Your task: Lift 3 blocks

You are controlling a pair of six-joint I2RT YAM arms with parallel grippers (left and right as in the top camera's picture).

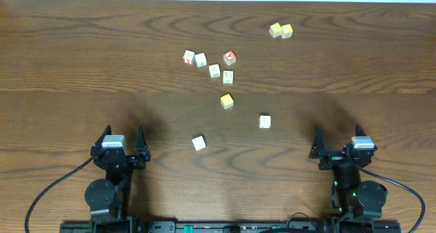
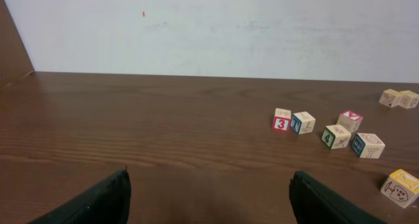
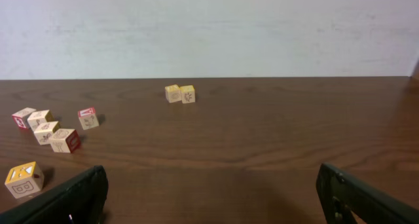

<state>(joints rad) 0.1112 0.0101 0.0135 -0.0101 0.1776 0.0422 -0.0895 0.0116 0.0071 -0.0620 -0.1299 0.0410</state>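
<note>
yellow block (image 1: 227, 101), right block (image 1: 265, 121), near block (image 1: 199, 143): likely light, rigid wood; pinch opposite flat faces. left gripper (image 1: 124, 132), right gripper (image 1: 337, 139) wide, empty.

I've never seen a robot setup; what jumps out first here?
Little alphabet blocks scattered on a dark wooden table: a cluster of five mid-table, a yellow pair far right, and three loose blocks nearer the arms. The left gripper and right gripper sit open at the near edge.
</note>
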